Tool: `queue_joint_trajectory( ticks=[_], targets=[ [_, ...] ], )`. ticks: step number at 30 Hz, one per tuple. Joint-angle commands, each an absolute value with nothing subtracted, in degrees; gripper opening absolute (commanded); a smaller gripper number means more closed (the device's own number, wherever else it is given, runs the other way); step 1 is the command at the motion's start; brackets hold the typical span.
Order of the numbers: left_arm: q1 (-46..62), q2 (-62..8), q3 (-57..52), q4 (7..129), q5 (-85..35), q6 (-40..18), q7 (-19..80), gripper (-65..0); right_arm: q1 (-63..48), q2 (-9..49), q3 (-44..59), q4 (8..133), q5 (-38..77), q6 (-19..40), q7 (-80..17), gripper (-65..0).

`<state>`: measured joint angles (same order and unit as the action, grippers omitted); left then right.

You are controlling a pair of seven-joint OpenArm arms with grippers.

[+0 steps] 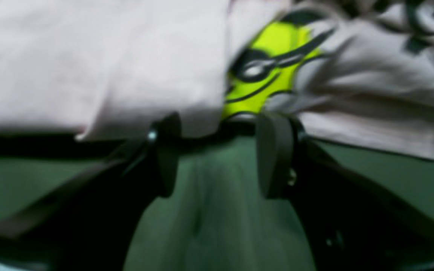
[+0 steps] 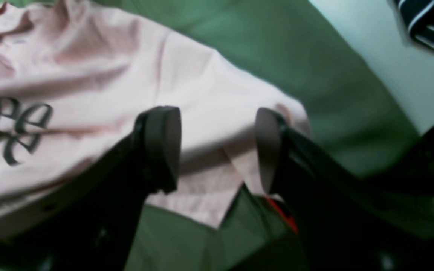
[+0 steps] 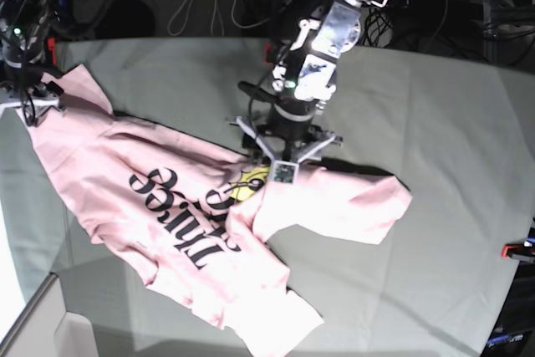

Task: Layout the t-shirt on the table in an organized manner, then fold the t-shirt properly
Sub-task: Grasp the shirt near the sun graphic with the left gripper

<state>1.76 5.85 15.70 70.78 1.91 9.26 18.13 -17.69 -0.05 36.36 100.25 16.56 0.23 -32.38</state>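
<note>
The pale pink t-shirt (image 3: 167,206) lies crumpled on the table (image 3: 435,106), black lettering up, with one part folded over towards the right. My left gripper (image 3: 280,160) hangs over its upper edge near the middle. In the left wrist view the left gripper (image 1: 220,150) is open, with only green cloth between the fingers; the t-shirt (image 1: 126,67) and its yellow print (image 1: 269,64) lie just past the tips. My right gripper (image 3: 35,104) is at the far left by a sleeve. The right gripper (image 2: 217,150) is open above the t-shirt (image 2: 107,86), holding nothing.
A red clamp (image 3: 514,248) sits at the table's right edge, and another red piece (image 2: 283,214) shows under the right fingers. Cables and equipment crowd the far side of the table. A dark striped item (image 2: 431,22) lies off the table on pale floor.
</note>
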Motion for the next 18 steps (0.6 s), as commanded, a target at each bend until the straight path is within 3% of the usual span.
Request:
queue_joint_trajectory(
  ticks=[1,8,11,14,18],
  targets=[
    [0.48,6.55,15.08,71.34,2.15,9.45,16.75,-33.8,-17.36,0.57,36.79,100.53,16.75,0.31,-31.08,-32.4],
    [-1.45,6.37,13.93,70.99,2.07,9.45,16.75,-34.5,-17.1,1.71,36.62,97.71,16.75,0.31,-30.99,-32.5],
    [-2.24,6.37,14.11,70.99,2.15,9.45,16.75,-44.0,-16.31,1.71,36.62,97.71,16.75,0.31,-30.99,-32.6],
    [-2.86,6.37,13.93,70.55,2.15,9.45,16.84,-62.9,-16.13,1.71,36.62,97.71,16.75,0.31,-30.99,-32.6],
    [-4.09,6.11,13.93,66.68,1.98,9.45,16.84,-64.0,-15.96,2.15,36.62,97.71,16.75,0.31,-30.99,-32.6]
  ],
)
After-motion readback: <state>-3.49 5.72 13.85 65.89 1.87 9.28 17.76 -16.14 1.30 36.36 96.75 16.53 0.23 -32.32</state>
